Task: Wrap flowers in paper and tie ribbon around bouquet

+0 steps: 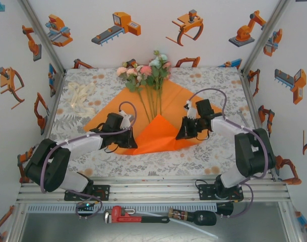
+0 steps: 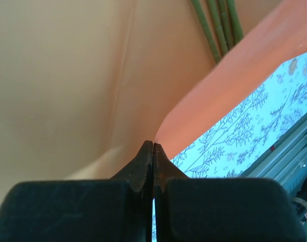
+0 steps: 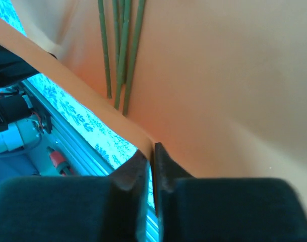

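- Starting nearest us, we see a red pipe wrench (image 1: 128, 216) lying below the arms' rail.
- Our left pincer (image 2: 153, 149) is pressed together on the near edge of the orange paper (image 1: 181, 103), pinching it left of the stems (image 2: 219, 25).
- Our right pincer (image 3: 152, 154) is clamped on that same edge, right of the stems.
- Between them the paper's near part is folded up into a peak at the stem ends; the rest lies flat on the floral counter (image 1: 213, 146).
- Farther on, the flowers (image 1: 145, 73) lie along the sheet's middle, blossoms over its far corner.
- At the counter's far left we see the ribbon (image 1: 81, 96) heaped, apart from the paper.
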Controlling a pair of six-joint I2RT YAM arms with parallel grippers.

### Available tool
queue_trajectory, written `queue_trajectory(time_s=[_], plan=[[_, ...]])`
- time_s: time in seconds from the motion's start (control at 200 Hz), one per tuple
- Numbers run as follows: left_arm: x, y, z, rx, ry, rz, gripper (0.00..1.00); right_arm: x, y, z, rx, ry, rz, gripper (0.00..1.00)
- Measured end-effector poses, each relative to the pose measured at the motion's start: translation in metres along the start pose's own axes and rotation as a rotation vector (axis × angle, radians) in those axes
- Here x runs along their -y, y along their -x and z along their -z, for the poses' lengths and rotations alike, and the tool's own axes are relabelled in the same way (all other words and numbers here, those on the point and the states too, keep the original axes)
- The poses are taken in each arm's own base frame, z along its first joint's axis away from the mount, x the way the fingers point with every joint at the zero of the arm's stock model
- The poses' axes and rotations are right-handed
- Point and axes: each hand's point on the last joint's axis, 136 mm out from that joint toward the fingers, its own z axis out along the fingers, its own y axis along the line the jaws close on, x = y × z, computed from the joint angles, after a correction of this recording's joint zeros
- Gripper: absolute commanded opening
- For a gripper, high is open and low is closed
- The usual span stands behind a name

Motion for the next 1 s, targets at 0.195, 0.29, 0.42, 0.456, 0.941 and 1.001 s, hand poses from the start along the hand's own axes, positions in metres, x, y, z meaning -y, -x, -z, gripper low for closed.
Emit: queue_trajectory(time_s=[0.195,0.29,0.42,0.456,0.941,1.001], plan=[[0.004,0.007,0.01,0.077,0.022,-0.014,0.07,-0.011,0.011,0.014,0.108,-0.014,0.035,0.02],[-0.003,0.014,0.003,0.084,0.056,-0.004,0.11,0.006,0.018,0.001,0.114,-0.059,0.002,0.09],[-0.017,0.016,-0.016,0.055,0.103,0.021,0.2,0.04,0.018,-0.02,0.079,-0.149,-0.067,0.28],[-0.017,0.02,-0.016,0.066,0.107,0.025,0.25,0.046,0.017,-0.023,0.074,-0.168,-0.078,0.32],[-0.027,0.029,0.013,0.122,0.223,0.044,0.51,-0.02,0.047,0.067,0.381,-0.299,0.099,0.51],[-0.024,0.033,0.026,0.14,0.239,0.041,0.51,-0.049,0.038,0.063,0.377,-0.261,0.173,0.49]])
